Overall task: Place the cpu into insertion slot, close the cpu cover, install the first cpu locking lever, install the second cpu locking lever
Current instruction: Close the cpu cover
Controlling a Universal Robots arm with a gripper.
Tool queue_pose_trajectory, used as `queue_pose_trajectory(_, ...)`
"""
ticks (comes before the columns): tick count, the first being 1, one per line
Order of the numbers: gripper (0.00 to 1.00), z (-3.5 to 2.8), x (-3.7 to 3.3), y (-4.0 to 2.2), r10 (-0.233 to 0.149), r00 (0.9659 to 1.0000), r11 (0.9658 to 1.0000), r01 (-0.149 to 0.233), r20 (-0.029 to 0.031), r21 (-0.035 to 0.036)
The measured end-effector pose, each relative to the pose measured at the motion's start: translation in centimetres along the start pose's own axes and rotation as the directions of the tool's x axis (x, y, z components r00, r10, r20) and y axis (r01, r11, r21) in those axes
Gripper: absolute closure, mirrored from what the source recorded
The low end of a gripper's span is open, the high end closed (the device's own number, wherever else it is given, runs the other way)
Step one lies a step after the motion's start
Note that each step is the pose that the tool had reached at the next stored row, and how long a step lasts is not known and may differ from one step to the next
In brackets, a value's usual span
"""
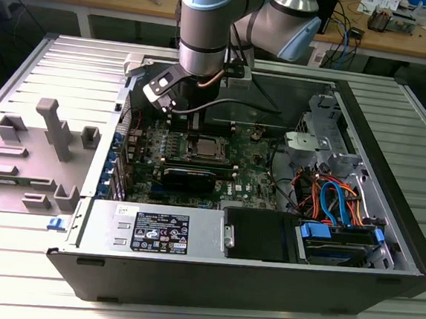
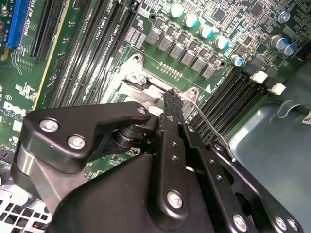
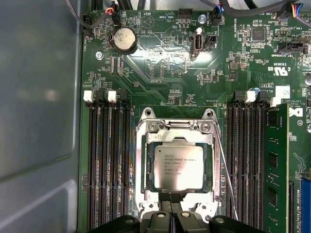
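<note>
- While the arm hangs over the open case [image 1: 261, 287] in the exterior view, the gripper [image 1: 197, 132] reaches down to the edge of the slot [image 1: 189, 154] on the green board [image 1: 256, 180]. The cpu [image 1: 208, 149] lies in the slot.
- In the second wrist view the gripper [image 2: 170, 97] has its fingers [image 2: 171, 145] pressed together, tips at the rim of the slot [image 2: 141, 82]. I cannot tell whether they touch it. A thin wire lever [image 2: 214, 133] slants away from the slot's corner.
- In the first wrist view the cpu [image 3: 179, 167] sits flat in the slot [image 3: 147, 115]. The cover [image 3: 147, 165] lies down around it, and the grey top shows through its window. The gripper [image 3: 171, 208] is at the slot's edge, and the lever [image 3: 226, 174] angles off along one side. Memory slots [image 3: 109, 165] flank the slot on both sides.
</note>
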State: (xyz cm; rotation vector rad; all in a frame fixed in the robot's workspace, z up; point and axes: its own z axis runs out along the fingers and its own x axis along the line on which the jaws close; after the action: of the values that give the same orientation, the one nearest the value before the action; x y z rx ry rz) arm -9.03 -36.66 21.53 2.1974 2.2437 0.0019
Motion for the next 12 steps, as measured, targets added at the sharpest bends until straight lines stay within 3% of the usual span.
queue_pose_trajectory(12,0.89,0.24,-0.09,-0.45,-0.001,1.0,1.0,0.001,0.0001,0.0)
